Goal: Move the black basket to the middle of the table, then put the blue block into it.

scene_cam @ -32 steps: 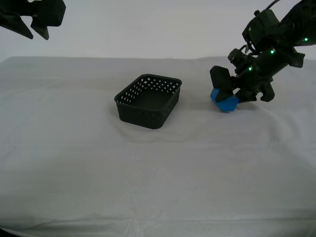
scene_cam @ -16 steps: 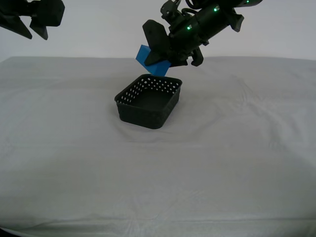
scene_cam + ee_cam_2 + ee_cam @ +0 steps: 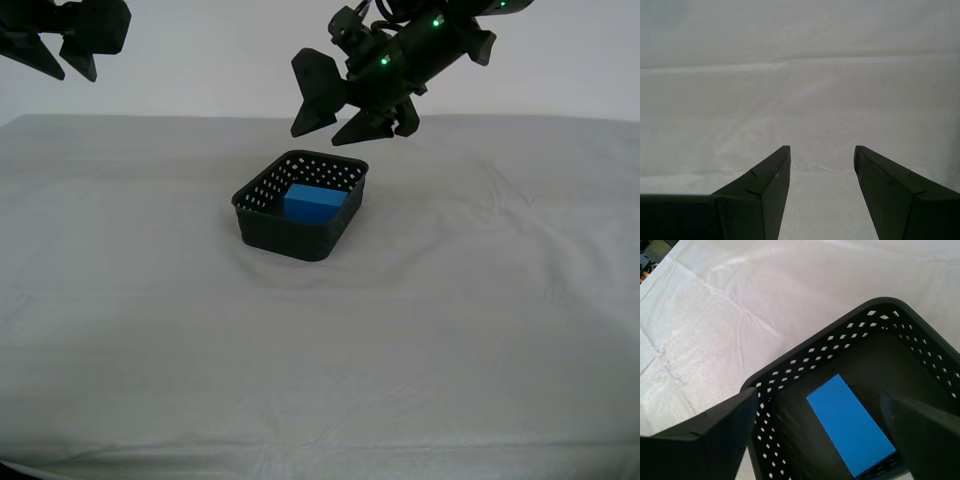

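Observation:
The black basket (image 3: 290, 235) sits on the table (image 3: 450, 330) near its middle. The blue block (image 3: 313, 202) lies flat inside it. In the first wrist view the block (image 3: 850, 425) rests on the floor of the basket (image 3: 805, 365). My first gripper (image 3: 325, 128) hangs open and empty just above the basket's far rim; it also shows in the first wrist view (image 3: 818, 397). My second gripper (image 3: 75, 68) is raised at the exterior view's upper left, far from the basket. It is open and empty in the second wrist view (image 3: 822, 150), over bare cloth (image 3: 790, 90).
The pale cloth has light wrinkles around the basket. The table's front edge runs along the bottom of the exterior view. A plain pale wall stands behind the table.
My first gripper carried the blue block from the table at the exterior view's right to above the basket, then opened. The block dropped into the basket. My second gripper has not moved.

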